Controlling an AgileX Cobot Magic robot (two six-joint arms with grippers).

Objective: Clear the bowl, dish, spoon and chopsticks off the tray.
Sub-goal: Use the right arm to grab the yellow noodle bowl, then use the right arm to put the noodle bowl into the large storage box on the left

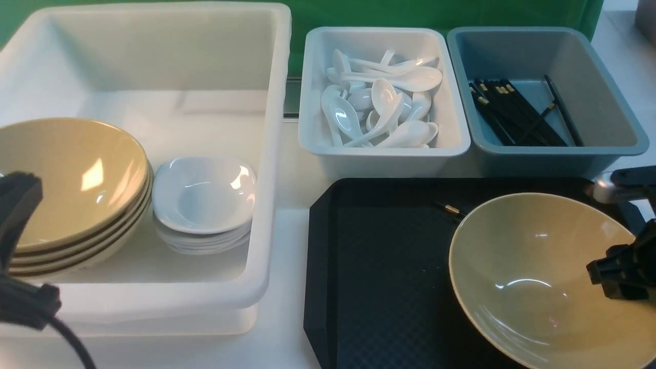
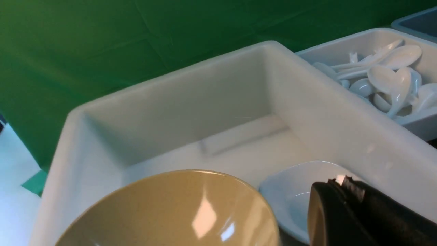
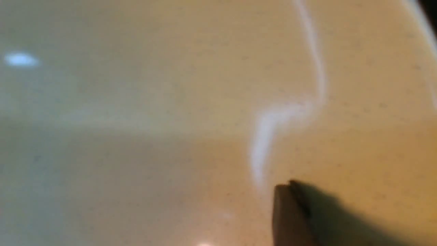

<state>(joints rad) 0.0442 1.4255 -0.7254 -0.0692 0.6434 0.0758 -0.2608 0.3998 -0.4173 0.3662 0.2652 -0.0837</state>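
White tub (image 1: 154, 56) holds stacked bowls (image 1: 72, 174), dishes (image 1: 205, 195) — left claw (image 2: 338, 184) pressed together; right claw (image 1: 610, 271) at the bowl (image 1: 523, 266) — grip: cannot tell.

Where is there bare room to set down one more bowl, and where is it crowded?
In the white tub, the far half of the floor is bare, between its back wall and the stacked bowls and small dishes at the near side. On the tray, the left half is bare too, beside the bowl. The spoon bin is crowded.

Tan bowl (image 2: 170, 212) and white dish (image 2: 290, 198) inside the white tub (image 2: 205, 102), closed black jaws near the dish.
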